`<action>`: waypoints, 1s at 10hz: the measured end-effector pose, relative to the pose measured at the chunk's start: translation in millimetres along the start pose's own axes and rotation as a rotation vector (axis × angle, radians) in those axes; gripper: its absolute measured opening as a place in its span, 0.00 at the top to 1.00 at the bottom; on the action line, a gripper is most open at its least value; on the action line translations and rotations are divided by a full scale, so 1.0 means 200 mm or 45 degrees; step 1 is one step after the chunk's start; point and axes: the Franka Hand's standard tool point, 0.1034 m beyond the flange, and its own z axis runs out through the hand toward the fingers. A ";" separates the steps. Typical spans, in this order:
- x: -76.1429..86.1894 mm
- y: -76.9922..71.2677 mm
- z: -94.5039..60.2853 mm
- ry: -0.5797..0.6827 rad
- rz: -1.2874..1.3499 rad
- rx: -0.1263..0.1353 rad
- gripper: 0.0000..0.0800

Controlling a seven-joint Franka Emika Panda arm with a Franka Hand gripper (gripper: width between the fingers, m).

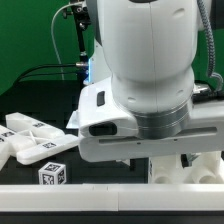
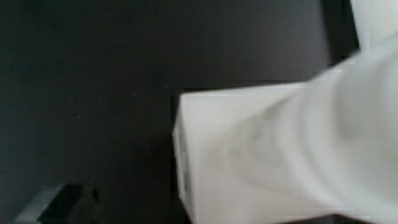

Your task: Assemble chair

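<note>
White chair pieces (image 1: 35, 145) lie on the black table (image 1: 18, 174).

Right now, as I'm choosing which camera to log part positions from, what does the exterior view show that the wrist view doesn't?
Only the exterior view: the robot arm filling most of the frame, loose tagged chair pieces on the exterior view's left, a small tagged block and a green backdrop. Only the wrist view: a blurred close-up of a white blocky part with a rounded white form in front of it; no tags are readable. Both: the black table with white parts on it.
</note>
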 end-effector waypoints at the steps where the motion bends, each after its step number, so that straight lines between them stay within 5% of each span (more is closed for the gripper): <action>1: 0.01 0.00 0.02 0.006 0.000 -0.001 0.19; 6: 0.02 0.00 0.06 0.019 0.004 0.000 0.22; 9: 0.02 0.00 0.06 0.019 0.004 0.000 0.85; 10: 0.02 0.03 0.05 0.020 0.010 -0.007 0.85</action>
